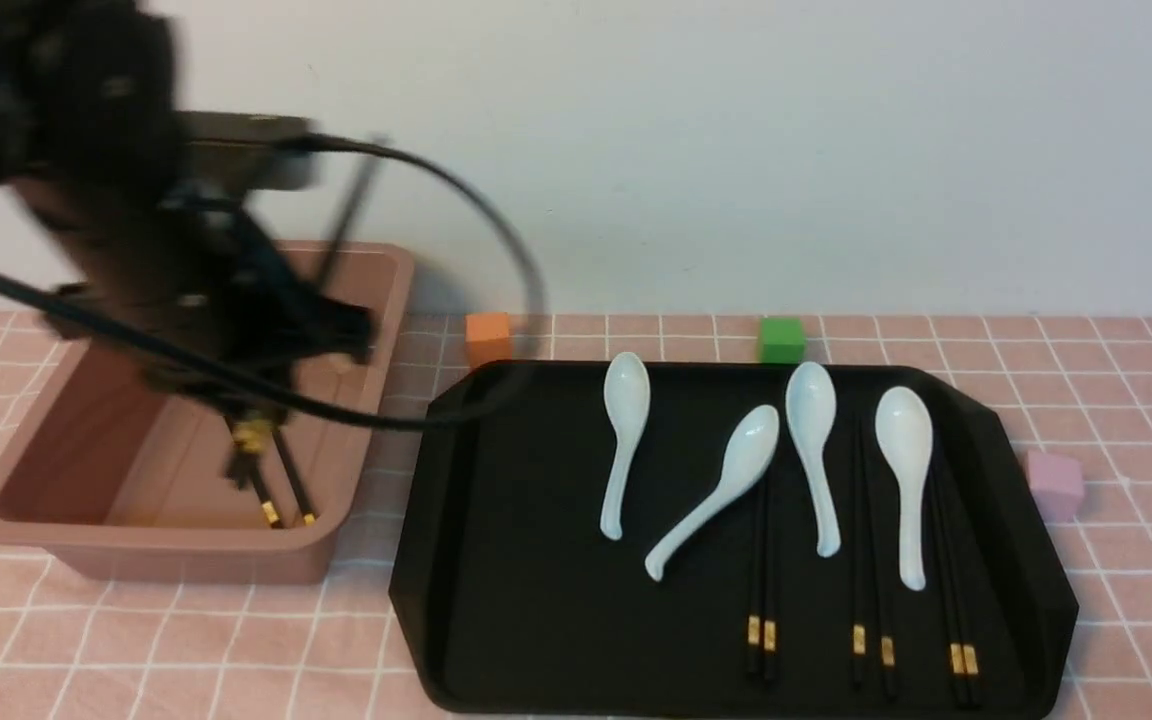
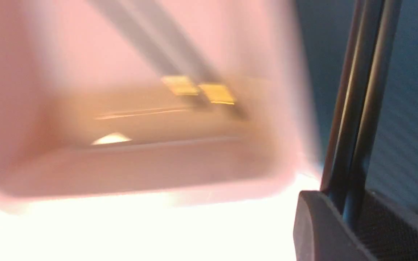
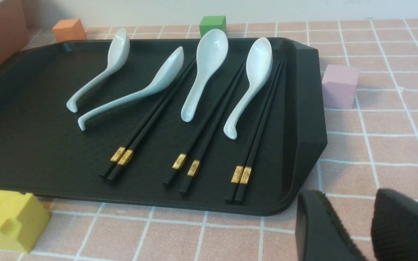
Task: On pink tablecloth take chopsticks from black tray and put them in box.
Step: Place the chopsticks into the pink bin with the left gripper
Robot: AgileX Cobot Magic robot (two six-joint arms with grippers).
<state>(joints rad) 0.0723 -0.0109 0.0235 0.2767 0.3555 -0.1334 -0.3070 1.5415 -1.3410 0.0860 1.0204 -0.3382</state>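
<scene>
Remaining to be moved are three chopstick pairs [image 1: 762, 600] at 4 to 5 o'clock on the black tray [image 1: 576, 620]. Farther off, toward 9 o'clock in the front view, one pair [image 2: 191, 65] lies in the pink-brown bin [image 1: 186, 568]; the left pincer [image 2: 343, 214] pinches another pair [image 2: 361, 108] above it, release presumably being next. The left wrist view resolves this grip, blurred in the front view. Only the right wrist view shows the yellow block [image 3: 13, 221] near the tray and the right pincer [image 3: 350, 210], its fingers spread.
</scene>
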